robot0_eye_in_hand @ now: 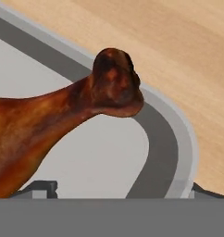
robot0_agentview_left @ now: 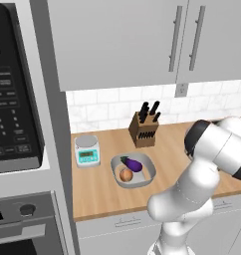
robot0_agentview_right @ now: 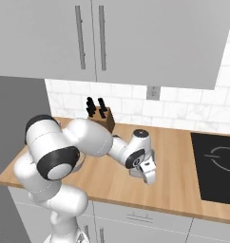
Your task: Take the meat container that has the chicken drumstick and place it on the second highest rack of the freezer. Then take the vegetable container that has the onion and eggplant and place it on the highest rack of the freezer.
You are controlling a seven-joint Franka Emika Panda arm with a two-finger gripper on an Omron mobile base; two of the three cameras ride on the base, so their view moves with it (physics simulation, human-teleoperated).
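Worktop (robot0_agentview_left: 102, 194): wood, runs along the tiled wall.
Vegetable container (robot0_agentview_left: 147, 160): grey, on the worktop about midway between the wall and the front edge, holding an eggplant (robot0_agentview_left: 132, 164) and an onion (robot0_agentview_left: 125, 175).
Meat container (robot0_eye_in_hand: 171, 134): grey, rim corner on the wood; chicken drumstick (robot0_eye_in_hand: 63, 125) lies inside.
Knife block (robot0_agentview_left: 143, 130): by the wall.
Kitchen scale (robot0_agentview_left: 87, 150): left of the vegetable container.
Gripper (robot0_agentview_right: 146, 172): jaws wide, straddling the meat container's rim, holding nothing.

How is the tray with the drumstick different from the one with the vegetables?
The meat container holds a single brown chicken drumstick; the vegetable container holds a purple eggplant and an onion. The meat container lies right under the gripper; the vegetable container sits apart, near the scale. Both are grey, rounded, and rest on the wooden counter.
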